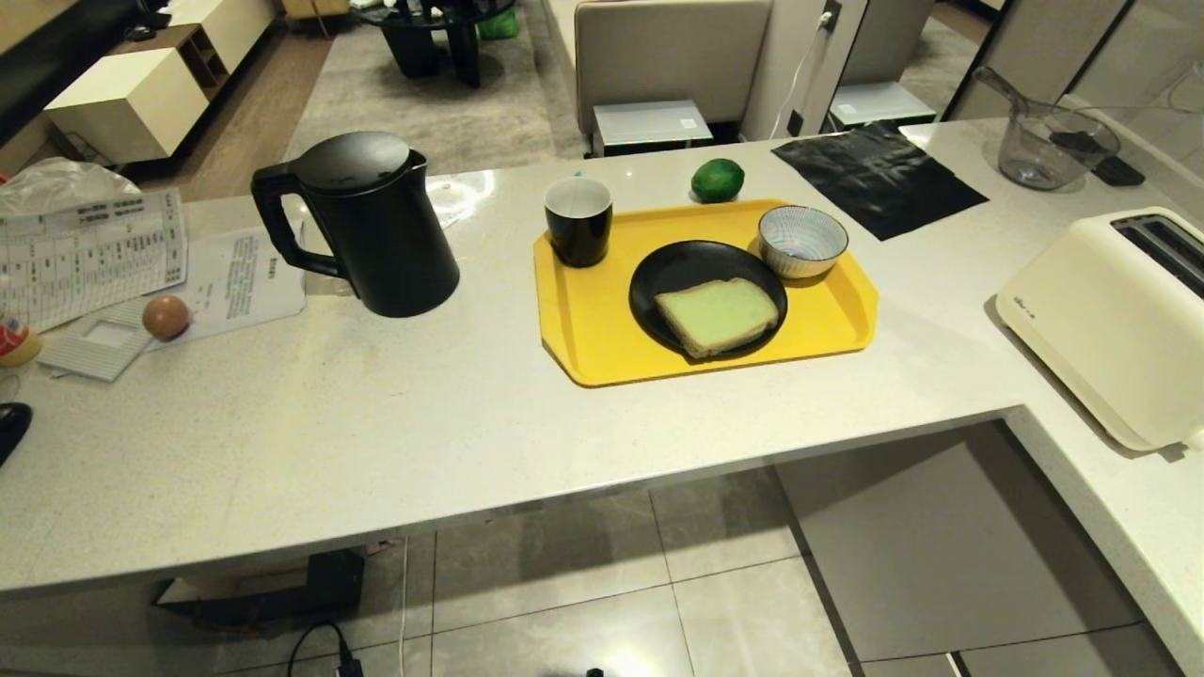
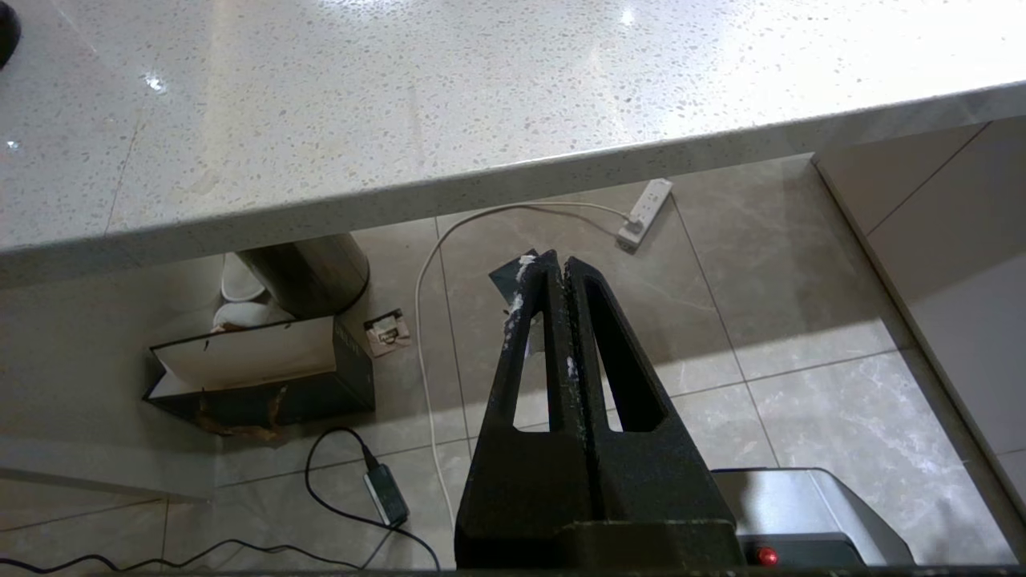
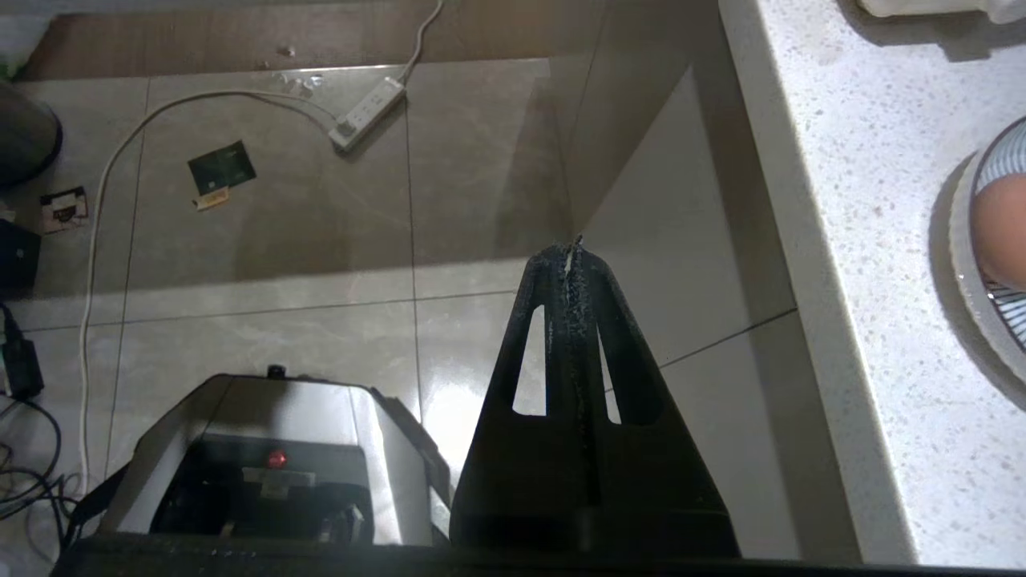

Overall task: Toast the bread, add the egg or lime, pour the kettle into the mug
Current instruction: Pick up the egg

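Left gripper: black two-fingered left gripper (image 2: 559, 260) hung clenched and empty over the tiled floor (image 2: 721, 336), below the near edge of the speckled pale stone counter (image 2: 401, 104).
Right gripper: black two-fingered right gripper (image 3: 574, 248) likewise clenched on nothing, above floor tiles beside the counter's side wing.
Tray: flat yellow plastic tray (image 1: 602, 329) lay mid-counter, at 12 o'clock in the head view.
Bread: thick square slice of pale green bread (image 1: 717, 315) with tan crust rested on a round black plate (image 1: 668, 273) at the tray's centre, reaching the plate's 5 o'clock rim.
Egg: a tan-brown egg (image 1: 166, 317) sat at 9 o'clock, touching printed white papers (image 1: 89, 254); another sat in a striped bowl on the side wing.
Kettle: tall matte black jug-shaped kettle (image 1: 372, 226) stood at 10 o'clock off the tray, loop handle turned toward 9 o'clock.
Toaster: cream plastic toaster (image 1: 1105, 320) sat at 3 o'clock on the side wing.
Mug: short glossy black mug (image 1: 578, 222) with white inside stood upright in the tray's 11 o'clock corner.
Bowl: blue-and-white striped bowl (image 1: 802, 241) sat in the tray's 1 o'clock corner, just beside the plate.
Lime: round glossy dark-green lime (image 1: 717, 180) lay on the counter just past the tray's far edge.
Sheet: black plastic sheet (image 1: 879, 179) spread at 1 o'clock beyond the bowl.
Jug: clear glass measuring jug (image 1: 1049, 141) stood farthest, at 2 o'clock.
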### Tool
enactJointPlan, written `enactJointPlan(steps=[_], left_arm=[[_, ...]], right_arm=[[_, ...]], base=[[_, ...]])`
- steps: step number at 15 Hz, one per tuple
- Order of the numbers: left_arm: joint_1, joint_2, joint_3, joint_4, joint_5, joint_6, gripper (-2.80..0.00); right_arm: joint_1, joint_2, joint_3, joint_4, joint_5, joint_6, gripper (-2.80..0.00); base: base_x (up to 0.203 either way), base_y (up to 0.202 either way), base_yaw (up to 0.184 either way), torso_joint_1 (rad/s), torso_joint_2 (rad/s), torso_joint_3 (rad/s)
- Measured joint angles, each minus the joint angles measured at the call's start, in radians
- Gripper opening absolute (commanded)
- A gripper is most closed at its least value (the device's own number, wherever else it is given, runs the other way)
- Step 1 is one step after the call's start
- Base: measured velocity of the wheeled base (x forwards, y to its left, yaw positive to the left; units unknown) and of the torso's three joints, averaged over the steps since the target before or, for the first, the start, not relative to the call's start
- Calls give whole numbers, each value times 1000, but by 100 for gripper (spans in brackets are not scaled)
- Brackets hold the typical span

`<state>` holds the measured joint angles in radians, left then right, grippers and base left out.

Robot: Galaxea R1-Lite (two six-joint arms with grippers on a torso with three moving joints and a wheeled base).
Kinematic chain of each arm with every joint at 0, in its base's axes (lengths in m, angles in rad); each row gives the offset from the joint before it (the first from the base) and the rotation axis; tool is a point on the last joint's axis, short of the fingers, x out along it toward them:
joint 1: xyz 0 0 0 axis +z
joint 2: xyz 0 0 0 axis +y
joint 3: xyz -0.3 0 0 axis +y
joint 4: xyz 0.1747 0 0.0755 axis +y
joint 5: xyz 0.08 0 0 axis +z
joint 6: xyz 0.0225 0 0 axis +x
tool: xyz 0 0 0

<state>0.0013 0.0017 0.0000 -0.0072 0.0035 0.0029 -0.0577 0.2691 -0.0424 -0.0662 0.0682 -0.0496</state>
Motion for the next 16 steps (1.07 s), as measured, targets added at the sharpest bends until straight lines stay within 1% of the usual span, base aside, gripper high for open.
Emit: enactJointPlan(steps=[2, 4, 10, 12, 16], left_arm=[[0, 0, 0, 0, 0, 0, -280], [0, 0, 0, 0, -1, 0, -280], [0, 0, 0, 0, 0, 0, -280], [0, 0, 0, 0, 0, 0, -280], [0, 0, 0, 0, -1, 0, -280]], right_arm=[[41, -49, 30, 7, -41, 1, -280], [57, -104, 40, 45, -55, 0, -280], [61, -241, 42, 49, -59, 8, -280], [60, -257, 42, 43, -74, 36, -280], [60, -268, 42, 42, -79, 41, -280]], base=[[0, 0, 0, 0, 0, 0], [0, 0, 0, 0, 0, 0], [0, 0, 0, 0, 0, 0], [0, 0, 0, 0, 0, 0], [0, 0, 0, 0, 0, 0]])
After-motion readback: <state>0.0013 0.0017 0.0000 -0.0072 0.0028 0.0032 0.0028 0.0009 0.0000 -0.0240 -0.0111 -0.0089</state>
